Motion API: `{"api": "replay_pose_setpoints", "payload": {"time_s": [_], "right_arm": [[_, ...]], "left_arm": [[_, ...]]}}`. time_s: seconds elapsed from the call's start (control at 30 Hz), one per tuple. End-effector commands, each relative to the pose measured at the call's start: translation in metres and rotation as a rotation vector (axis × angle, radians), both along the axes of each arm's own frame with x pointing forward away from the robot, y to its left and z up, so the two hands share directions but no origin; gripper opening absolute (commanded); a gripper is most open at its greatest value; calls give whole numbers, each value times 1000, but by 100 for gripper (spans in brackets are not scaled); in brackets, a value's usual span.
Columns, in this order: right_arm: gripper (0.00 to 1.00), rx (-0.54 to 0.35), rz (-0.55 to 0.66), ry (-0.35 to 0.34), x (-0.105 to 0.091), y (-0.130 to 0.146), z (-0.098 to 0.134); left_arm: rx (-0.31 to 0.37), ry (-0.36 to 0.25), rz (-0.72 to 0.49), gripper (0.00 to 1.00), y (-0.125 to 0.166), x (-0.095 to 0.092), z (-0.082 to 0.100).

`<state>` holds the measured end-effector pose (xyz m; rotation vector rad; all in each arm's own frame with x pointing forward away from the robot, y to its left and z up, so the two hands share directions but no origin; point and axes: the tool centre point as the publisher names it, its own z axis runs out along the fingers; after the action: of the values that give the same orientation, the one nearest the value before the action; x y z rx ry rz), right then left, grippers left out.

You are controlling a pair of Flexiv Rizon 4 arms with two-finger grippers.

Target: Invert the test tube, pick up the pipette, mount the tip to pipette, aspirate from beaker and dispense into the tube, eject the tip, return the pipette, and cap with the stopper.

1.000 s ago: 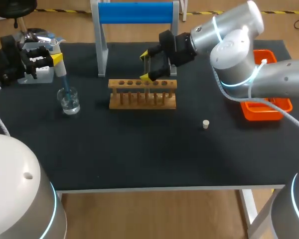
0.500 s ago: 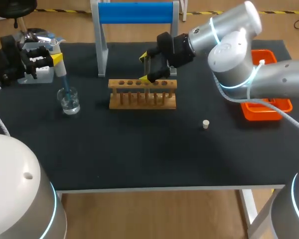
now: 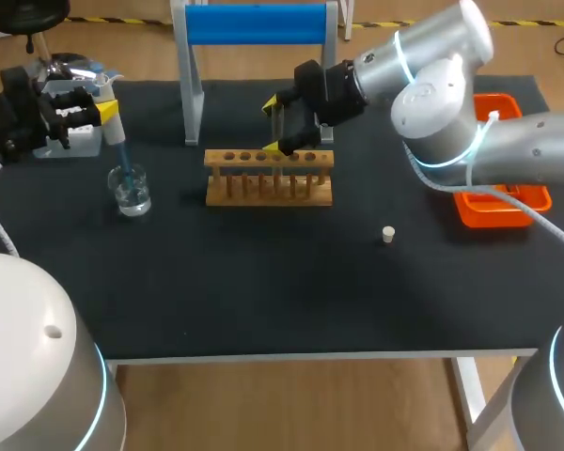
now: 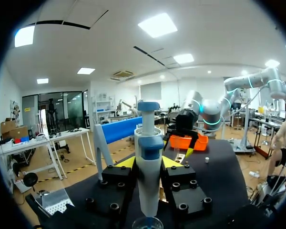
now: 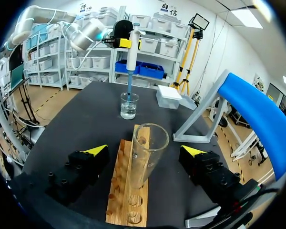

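My left gripper (image 3: 99, 111) is shut on the white and blue pipette (image 4: 149, 143), held upright at the table's far left. Its blue tip (image 3: 120, 158) dips into the glass beaker (image 3: 132, 191) of clear liquid. A clear test tube (image 5: 149, 148) stands mouth up in the wooden rack (image 3: 269, 177). My right gripper (image 5: 145, 150) is open around the tube, a finger well clear on each side and neither touching it. A small cream stopper (image 3: 388, 234) lies on the black mat to the right of the rack.
A blue roller stand on grey legs (image 3: 256, 23) rises behind the rack. An orange tray (image 3: 503, 202) sits at the right edge, under my right arm. A white box (image 5: 170, 100) stands past the beaker near the left gripper.
My right gripper has stayed in place at the rack, still open, with the tube left standing. The left arm and pipette have not moved.
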<state>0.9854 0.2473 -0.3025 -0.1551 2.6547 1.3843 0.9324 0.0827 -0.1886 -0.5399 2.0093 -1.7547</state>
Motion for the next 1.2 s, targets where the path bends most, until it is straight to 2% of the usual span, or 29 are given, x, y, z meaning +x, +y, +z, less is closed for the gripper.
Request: {"api": "replay_pose_setpoints", "payload": {"time_s": [0.03,1.2], "right_arm": [[100,-4,6,-2,0,-3,2],[100,-12,0,3,-1,-7,1]], "left_arm": [[-1,0,-1,0,0,0,0],[1,-4,1,0,0,-1,3]]}}
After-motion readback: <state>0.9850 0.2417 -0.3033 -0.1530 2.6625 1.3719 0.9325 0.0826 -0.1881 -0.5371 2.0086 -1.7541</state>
